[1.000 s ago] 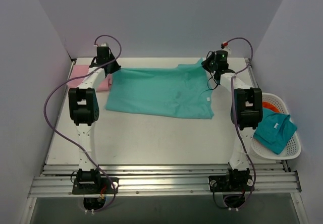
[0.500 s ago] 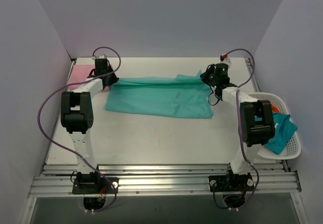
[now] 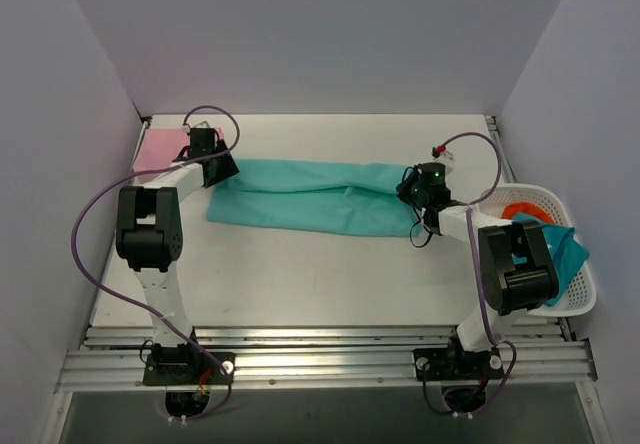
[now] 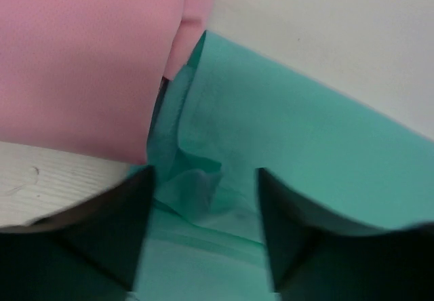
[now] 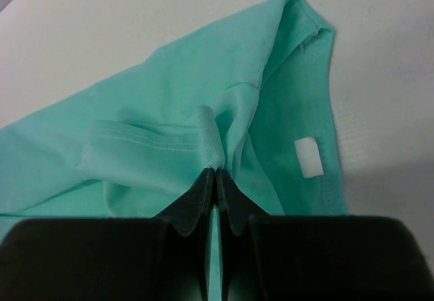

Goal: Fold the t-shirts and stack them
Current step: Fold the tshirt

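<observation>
Right wrist shows our right end effector [image 5: 215, 174] pinching the turquoise t-shirt [image 5: 169, 111]; our left end effector [image 4: 203, 176] stands spread.

We see a white table [image 3: 300, 274] bearing a folded turquoise-green cloth t-shirt [image 3: 300, 194] mid-frame and a pale pink t-shirt [image 3: 158, 150] upper left.

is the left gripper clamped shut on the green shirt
No, the left gripper stands open, its two fingers well apart over the turquoise t-shirt.
</observation>
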Controlling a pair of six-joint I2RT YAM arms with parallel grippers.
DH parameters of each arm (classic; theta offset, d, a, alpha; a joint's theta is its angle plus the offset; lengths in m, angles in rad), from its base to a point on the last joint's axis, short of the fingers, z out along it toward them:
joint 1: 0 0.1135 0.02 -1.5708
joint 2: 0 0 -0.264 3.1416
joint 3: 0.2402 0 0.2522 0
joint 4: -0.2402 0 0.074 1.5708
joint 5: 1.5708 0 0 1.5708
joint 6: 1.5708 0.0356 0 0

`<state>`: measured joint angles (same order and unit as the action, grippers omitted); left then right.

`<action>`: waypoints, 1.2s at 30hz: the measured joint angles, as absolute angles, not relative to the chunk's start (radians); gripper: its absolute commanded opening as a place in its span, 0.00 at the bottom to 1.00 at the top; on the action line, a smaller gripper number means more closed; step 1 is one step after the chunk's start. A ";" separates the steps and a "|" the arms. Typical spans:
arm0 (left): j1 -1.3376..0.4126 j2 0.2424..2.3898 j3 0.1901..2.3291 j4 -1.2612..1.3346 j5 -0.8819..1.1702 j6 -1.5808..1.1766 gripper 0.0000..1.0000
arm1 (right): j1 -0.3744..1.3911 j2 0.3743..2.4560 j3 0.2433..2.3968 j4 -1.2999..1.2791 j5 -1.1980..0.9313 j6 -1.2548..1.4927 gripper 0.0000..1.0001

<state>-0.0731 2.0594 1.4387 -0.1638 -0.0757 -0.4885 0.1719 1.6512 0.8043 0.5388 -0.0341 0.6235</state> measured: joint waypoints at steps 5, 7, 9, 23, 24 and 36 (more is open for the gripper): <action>-0.073 2.060 1.452 -0.207 -0.111 -0.517 0.94 | 0.185 1.653 0.765 0.525 0.033 0.628 0.28; -0.073 2.056 1.445 -0.209 -0.126 -0.523 0.94 | 0.187 1.661 0.774 0.493 0.071 0.640 0.59; -0.073 2.044 1.433 -0.214 -0.141 -0.529 0.94 | 0.191 1.670 0.787 0.456 0.106 0.648 0.95; -0.073 1.869 1.319 -0.200 -0.249 -0.538 0.95 | 0.314 1.617 1.147 0.196 0.315 0.633 1.00; -0.073 1.869 1.319 -0.201 -0.251 -0.538 0.96 | 0.320 1.629 1.177 0.197 0.319 0.629 1.00; -0.072 1.883 1.308 -0.198 -0.250 -0.539 0.96 | 0.334 1.823 1.184 0.143 0.375 0.637 0.99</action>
